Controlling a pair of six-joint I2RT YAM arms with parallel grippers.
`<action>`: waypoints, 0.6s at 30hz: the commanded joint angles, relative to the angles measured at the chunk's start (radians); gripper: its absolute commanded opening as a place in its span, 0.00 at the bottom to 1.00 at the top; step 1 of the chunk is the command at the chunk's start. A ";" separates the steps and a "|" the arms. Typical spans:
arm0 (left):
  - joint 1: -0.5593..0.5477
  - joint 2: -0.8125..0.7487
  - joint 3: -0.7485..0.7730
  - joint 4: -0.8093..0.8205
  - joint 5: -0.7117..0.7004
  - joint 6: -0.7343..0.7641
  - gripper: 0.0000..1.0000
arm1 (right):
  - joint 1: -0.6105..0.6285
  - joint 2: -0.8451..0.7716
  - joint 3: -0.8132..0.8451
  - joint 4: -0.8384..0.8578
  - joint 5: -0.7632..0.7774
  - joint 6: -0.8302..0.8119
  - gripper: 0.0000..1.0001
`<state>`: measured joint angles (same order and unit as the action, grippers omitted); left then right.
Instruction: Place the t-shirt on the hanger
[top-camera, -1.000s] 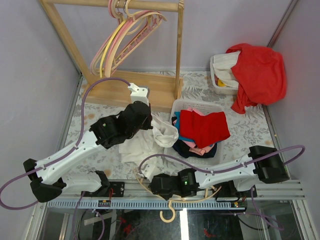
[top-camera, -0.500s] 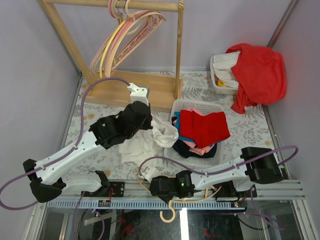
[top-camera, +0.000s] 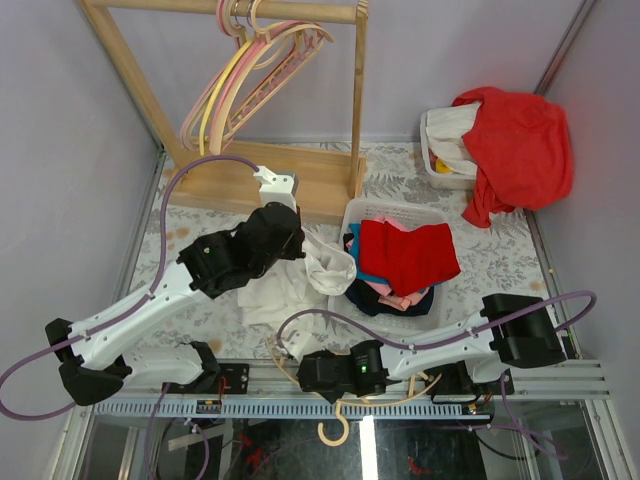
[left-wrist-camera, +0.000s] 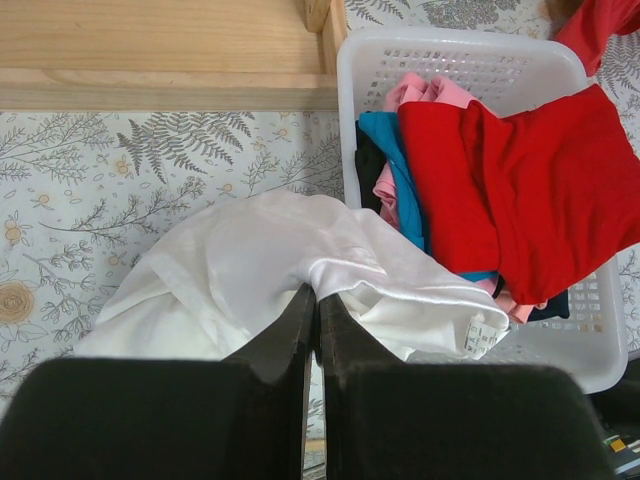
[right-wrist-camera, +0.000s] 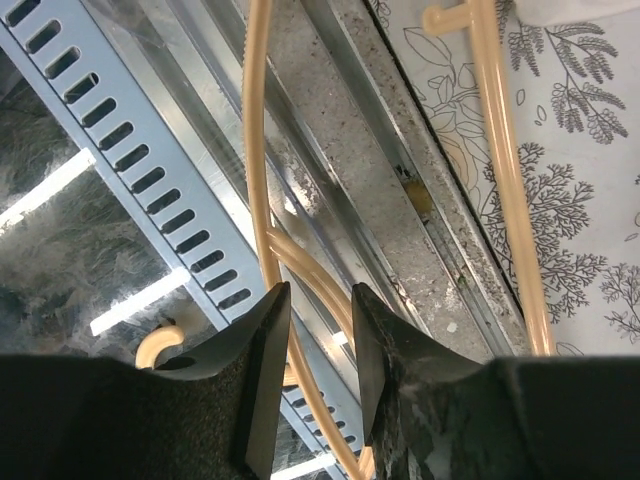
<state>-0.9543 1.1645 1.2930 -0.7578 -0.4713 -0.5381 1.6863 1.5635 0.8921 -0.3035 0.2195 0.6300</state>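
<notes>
T-shirt (left-wrist-camera: 290, 250): white, bunched in a heap on the bench (left-wrist-camera: 100, 170). One fold laps onto the rim of the basket (left-wrist-camera: 345, 120), to the right of the left fingers (left-wrist-camera: 306, 325). Those fingers are clenched on a ridge of its cloth just ahead of their tips, and the rest sags away to either side. A hemmed edge with a label shows at an opening, right of the left fingers.

Hanger (right-wrist-camera: 258, 150): pale peach, lying across the metal rail (right-wrist-camera: 130, 150) at the bench's near edge, with its hook past the rail. The right fingers (right-wrist-camera: 268, 335) stand parted, astride the neck where the shoulders join. The rods run on ahead of the tips. No firm clamp is evident.

Assessment: the step in hand appears to be securing the hanger, with the shirt held in the other arm.

Recommended:
- Centre the neck between the right fingers before closing, so the hanger neither swivels nor slips off the edge.
- Close squarely across the junction, not on one thin rod.
- The left arm should then keep hold of the hemmed edge, since a pinch there offers an opening for a hanger shoulder to enter.
</notes>
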 joint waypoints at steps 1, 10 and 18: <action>0.006 -0.012 0.006 0.018 0.002 -0.003 0.00 | 0.608 -0.046 0.061 -0.048 0.087 0.034 0.35; 0.006 -0.022 0.012 0.011 0.004 -0.006 0.00 | 0.636 0.016 0.085 -0.022 0.033 0.049 0.31; 0.005 -0.025 0.004 0.010 0.014 -0.013 0.00 | 0.664 0.026 0.077 0.003 0.006 0.085 0.36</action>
<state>-0.9543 1.1614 1.2930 -0.7582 -0.4660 -0.5457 1.6867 1.6020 0.9424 -0.3367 0.2306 0.6823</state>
